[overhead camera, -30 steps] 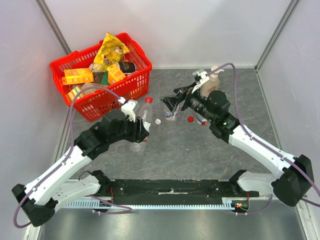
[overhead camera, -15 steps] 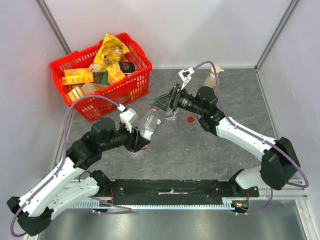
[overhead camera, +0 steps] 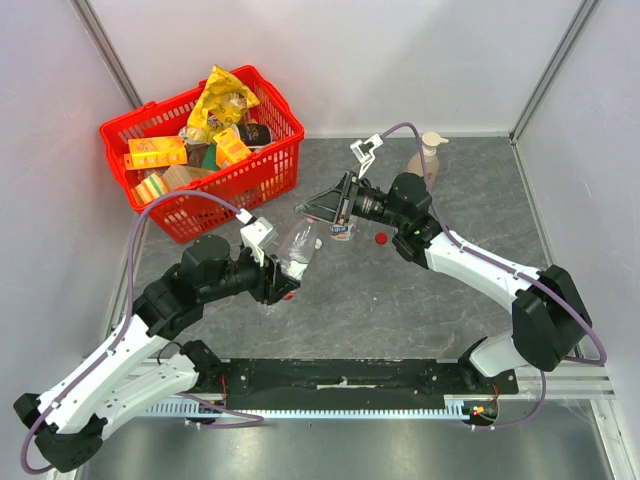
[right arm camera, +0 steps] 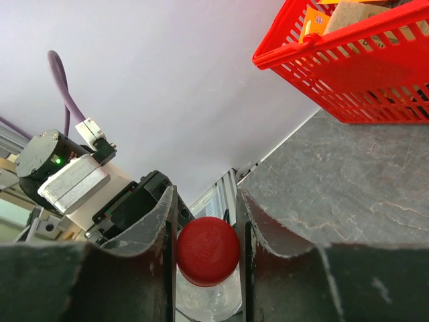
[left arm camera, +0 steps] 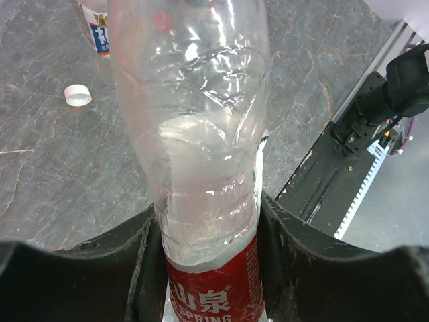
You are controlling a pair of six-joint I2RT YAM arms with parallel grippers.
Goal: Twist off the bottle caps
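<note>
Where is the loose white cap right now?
In the left wrist view, the white cap lies on the grey table at upper left, left of the bottle in the left gripper.

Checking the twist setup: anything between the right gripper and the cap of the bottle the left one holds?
Nothing visible. The right gripper has its jaws on either side of the red cap, closed against it, with no object between. The left gripper clamps the clear bottle by its body, near the label.

Red basket (overhead camera: 232,188) holds snack packs (overhead camera: 222,100), beige soap dispenser (overhead camera: 422,158) well apart.
</note>
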